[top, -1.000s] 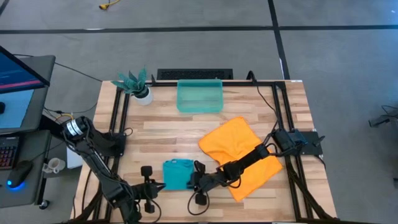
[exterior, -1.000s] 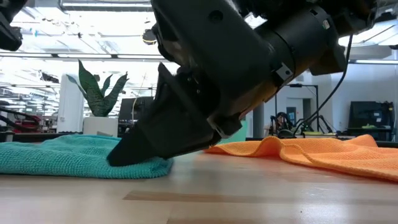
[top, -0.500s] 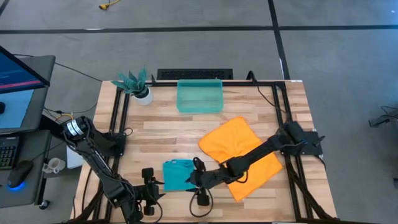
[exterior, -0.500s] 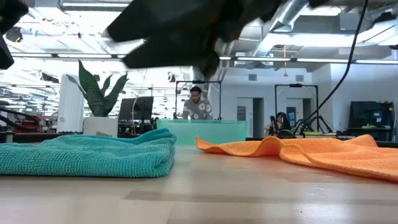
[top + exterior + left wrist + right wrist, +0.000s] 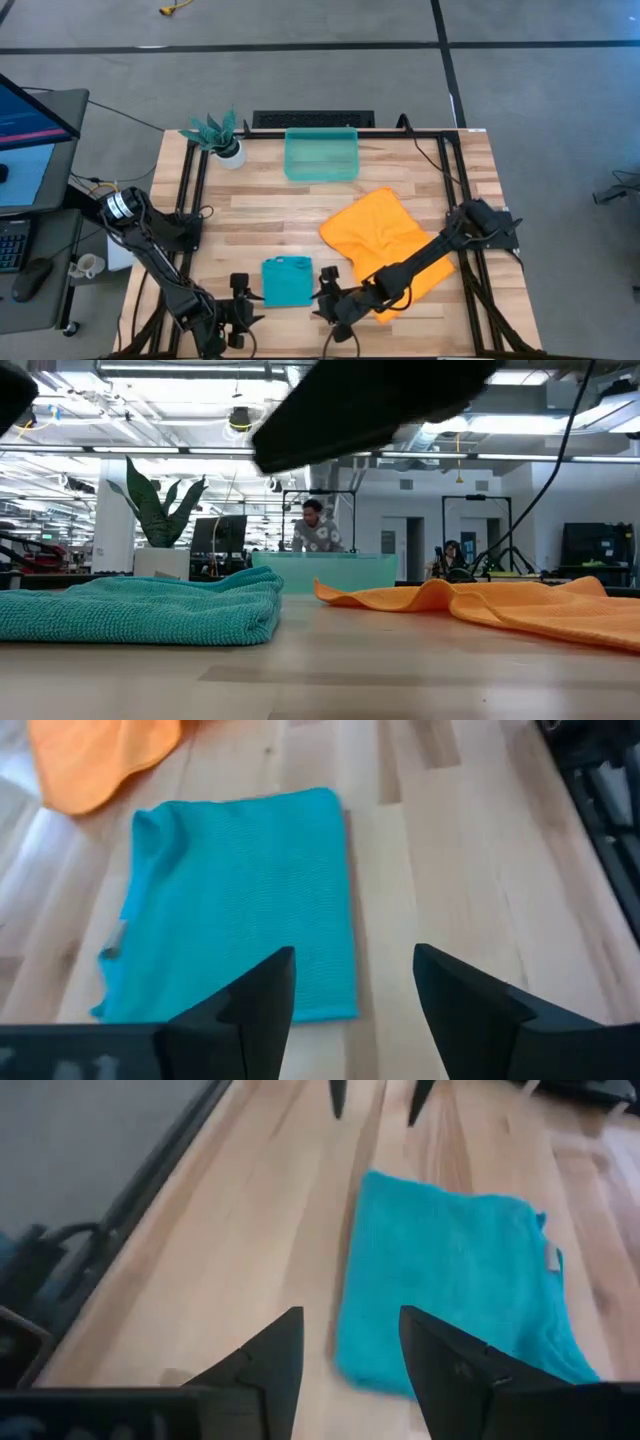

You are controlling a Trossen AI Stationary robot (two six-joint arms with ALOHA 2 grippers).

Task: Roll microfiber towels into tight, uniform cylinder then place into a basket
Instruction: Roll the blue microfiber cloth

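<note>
The teal towel [image 5: 287, 282] lies folded flat on the table near the front edge; in the low view the teal towel [image 5: 150, 610] shows a doubled edge on its right. The orange towel [image 5: 385, 240] lies spread and rumpled to its right. The translucent teal basket [image 5: 321, 154] stands at the far edge. My left gripper [image 5: 355, 960] is open, just off the teal towel's left side [image 5: 245, 300]. My right gripper [image 5: 350, 1320] is open, above the table just off the towel's right side [image 5: 325, 300]. Neither touches the cloth.
A potted plant [image 5: 222, 138] stands at the far left corner. Black frame rails [image 5: 190, 200] run along the table's left and right sides. My right arm [image 5: 420, 268] lies over the orange towel's near part. Bare wood [image 5: 270, 215] lies between the towels and the basket.
My right gripper has lifted off the teal towel's right edge, where it was pressing down, and drawn back toward the table's near edge and right. The teal towel stays folded flat in place.
</note>
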